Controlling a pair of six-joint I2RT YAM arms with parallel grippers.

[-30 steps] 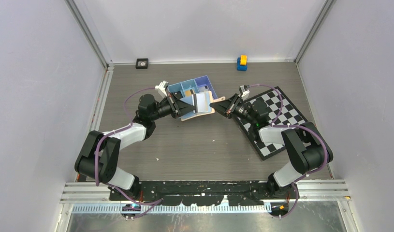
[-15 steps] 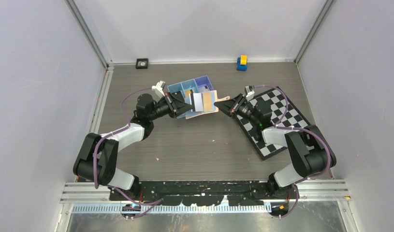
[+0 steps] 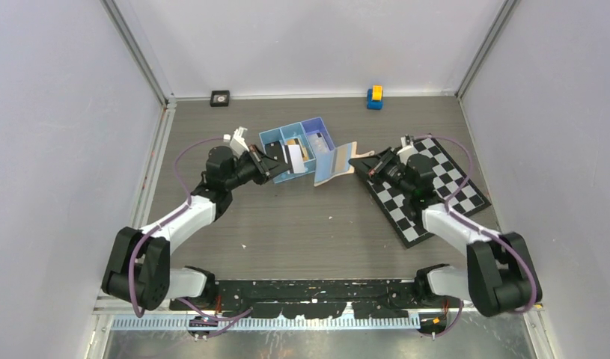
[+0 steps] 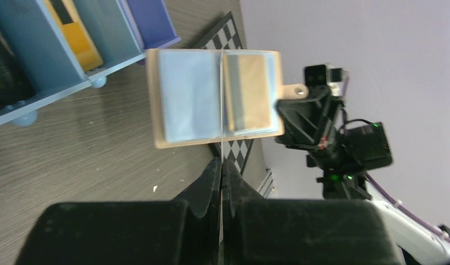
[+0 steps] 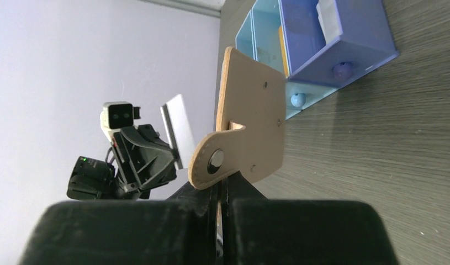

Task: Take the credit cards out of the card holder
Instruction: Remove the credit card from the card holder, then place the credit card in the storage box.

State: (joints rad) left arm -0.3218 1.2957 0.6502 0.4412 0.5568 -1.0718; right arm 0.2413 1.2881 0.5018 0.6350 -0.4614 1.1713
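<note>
The left gripper point(image 3: 275, 160) is pinched shut on a pale card point(image 3: 292, 155) by the blue tray point(image 3: 272, 140), and the right gripper point(image 3: 359, 162) pinches the card holder point(image 3: 331, 164) up in the air by its edge (a tan card point(image 4: 254, 99) sits inside), so that thin hold could slip and drop it.

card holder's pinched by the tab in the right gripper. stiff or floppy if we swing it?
Probably stiff: gripped only at the snap tab by the right gripper, the card holder stands open and flat, with no sag. Likely light, since that small pinch carries it. It might pivot about the tab if swung; the tan card in its pocket could slide.
</note>
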